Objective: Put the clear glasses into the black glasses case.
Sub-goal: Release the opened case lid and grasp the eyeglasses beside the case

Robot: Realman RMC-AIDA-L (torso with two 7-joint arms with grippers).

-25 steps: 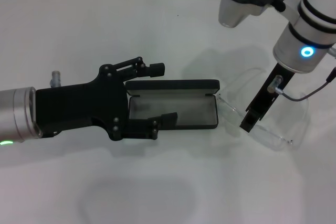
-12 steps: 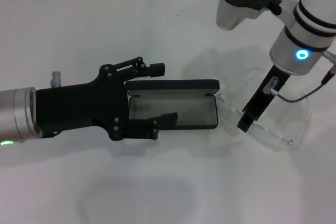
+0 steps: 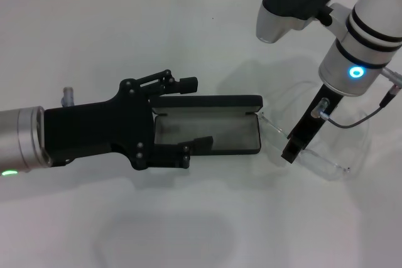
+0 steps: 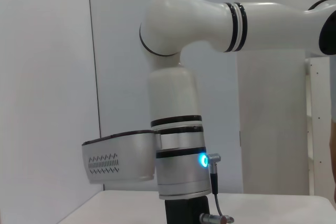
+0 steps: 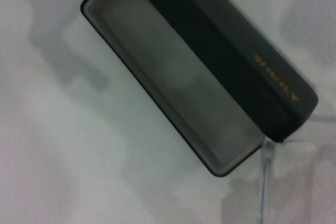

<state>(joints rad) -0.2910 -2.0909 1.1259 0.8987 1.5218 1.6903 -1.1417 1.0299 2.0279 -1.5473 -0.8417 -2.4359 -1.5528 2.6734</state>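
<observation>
1. I see the black glasses case [image 3: 207,127] lying open on the white table [image 3: 188,42], grey lining up, its lid standing along the far edge.
2. My left gripper [image 3: 191,114] reaches in from the left at the case's left end. Its fingers are spread wide: one fingertip [image 3: 187,83] sits beyond the lid, the other hovers high above the tray. It holds nothing.
3. The clear glasses [image 3: 320,136] rest on the table just right of the case, one hinge corner of the frame close to the case's right end.
4. My right gripper [image 3: 290,152] points down at the glasses, its dark tip at the middle of the frame, between the two lenses. Its fingers are slightly apart; I cannot tell whether they grip the frame.
5. From the right wrist camera I see the open case [image 5: 178,72] with orange lettering [image 5: 277,78] on the lid, and part of the clear frame [image 5: 265,182] beside its corner.
</observation>
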